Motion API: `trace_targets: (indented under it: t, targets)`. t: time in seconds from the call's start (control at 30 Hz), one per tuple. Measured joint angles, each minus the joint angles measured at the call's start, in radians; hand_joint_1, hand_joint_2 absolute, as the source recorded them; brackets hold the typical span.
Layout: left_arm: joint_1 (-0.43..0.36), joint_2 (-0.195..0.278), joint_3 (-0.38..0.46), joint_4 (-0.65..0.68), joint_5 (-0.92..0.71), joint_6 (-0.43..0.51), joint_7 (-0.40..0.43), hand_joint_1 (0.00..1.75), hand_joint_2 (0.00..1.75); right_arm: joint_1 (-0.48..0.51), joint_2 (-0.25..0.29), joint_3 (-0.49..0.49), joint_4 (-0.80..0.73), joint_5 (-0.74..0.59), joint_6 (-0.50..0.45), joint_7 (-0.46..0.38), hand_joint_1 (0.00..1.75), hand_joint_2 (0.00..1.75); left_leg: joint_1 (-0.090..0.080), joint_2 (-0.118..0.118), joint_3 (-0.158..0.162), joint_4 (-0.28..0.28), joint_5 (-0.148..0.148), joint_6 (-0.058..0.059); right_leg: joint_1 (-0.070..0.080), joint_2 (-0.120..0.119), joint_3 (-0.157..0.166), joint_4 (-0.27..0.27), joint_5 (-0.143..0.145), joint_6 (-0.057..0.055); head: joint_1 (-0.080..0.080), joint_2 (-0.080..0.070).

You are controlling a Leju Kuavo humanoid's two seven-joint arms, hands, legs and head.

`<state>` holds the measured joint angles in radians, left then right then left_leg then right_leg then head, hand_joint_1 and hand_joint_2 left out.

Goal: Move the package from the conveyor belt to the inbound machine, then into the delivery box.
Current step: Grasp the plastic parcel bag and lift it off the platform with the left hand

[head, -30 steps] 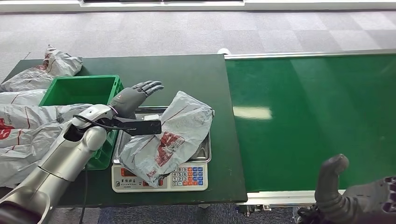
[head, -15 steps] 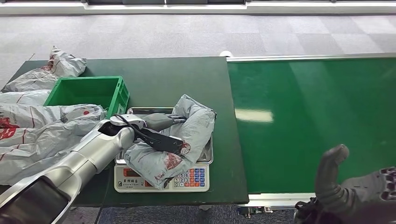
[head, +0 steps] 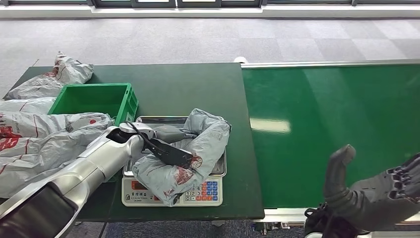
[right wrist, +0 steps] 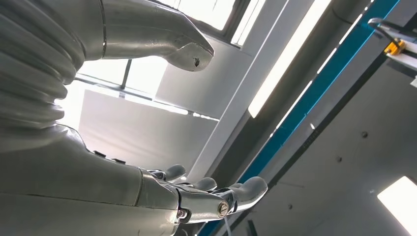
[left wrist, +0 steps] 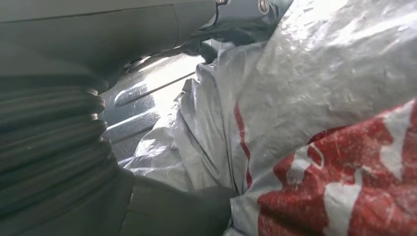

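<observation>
**A:** Where is the package (head: 185,156) right now?

**B:** Lower centre of the head view, slumped over the steel pan of the inbound machine (head: 173,191). It is a grey mailer bag with red print. Its long axis runs on a diagonal, from the puffed end at the upper right of the pan down to the lower left, where it droops over the display and part of the keypad.

**A:** And the left hand (head: 171,134)?

**B:** It comes in from the left of the frame and lies against the bag's upper left flank, fingers reaching in toward the folds. In the left wrist view the plastic (left wrist: 305,98) sits hard up against the hand's grey cover, so there is contact. Whether the fingers have actually closed on the bag, I cannot tell; the folds hide them.

**A:** Which way does it have to go from there?

**B:** The delivery box (head: 94,101), the green crate, stands to the upper left of the scale, just beside it on the tabletop (head: 198,84). So the carry would be short, back toward the arm's own side, roughly across the bag's long axis.

**A:** Could the right hand (head: 376,196) help?

**B:** I would say not. It is at the lower right of the frame, by the near edge of the conveyor belt (head: 337,129), fingers spread and holding nothing, well apart from the bag. The left is the nearer one by far.
</observation>
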<state>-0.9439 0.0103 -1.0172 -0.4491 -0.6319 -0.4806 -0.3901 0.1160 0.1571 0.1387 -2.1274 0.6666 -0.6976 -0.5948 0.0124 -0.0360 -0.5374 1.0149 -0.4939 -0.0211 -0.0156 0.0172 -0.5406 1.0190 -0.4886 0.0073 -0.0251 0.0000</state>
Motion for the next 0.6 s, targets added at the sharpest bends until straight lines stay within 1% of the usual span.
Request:
trace_targets:
  t: [0.1,0.2,0.43,0.6]
  targets:
    - [0.006,0.0,-0.011,0.0,0.001,0.04,0.002,1.75,1.75,-0.001,-0.006,0.003,0.001,-0.004,0.0,0.006,0.0,1.75,0.0,-0.005,0.002,0.0,-0.002,0.002,-0.001,-0.004,0.005,0.0,-0.004,0.002,0.0,0.0]
    - [0.007,0.004,-0.012,-0.001,0.002,0.06,0.01,1.75,1.75,-0.001,-0.011,0.005,0.001,-0.008,0.0,0.007,0.0,1.75,0.0,-0.006,0.002,0.0,-0.002,0.003,-0.001,-0.007,0.005,0.0,-0.004,0.003,0.0,0.0]
    - [0.009,0.027,-0.015,-0.011,0.001,0.08,0.011,1.75,1.75,0.001,-0.017,0.009,0.001,-0.014,0.0,0.009,0.0,1.75,0.0,0.0,0.001,0.0,0.0,0.001,0.0,-0.002,0.001,0.0,0.0,0.001,0.0,0.0]
    - [0.015,0.035,-0.015,-0.019,0.001,0.089,0.012,1.75,1.75,0.001,-0.019,0.01,0.001,-0.018,0.0,0.014,0.0,1.75,0.001,0.001,0.001,0.0,0.0,0.0,0.001,-0.001,0.001,0.0,0.0,0.0,0.0,0.0]
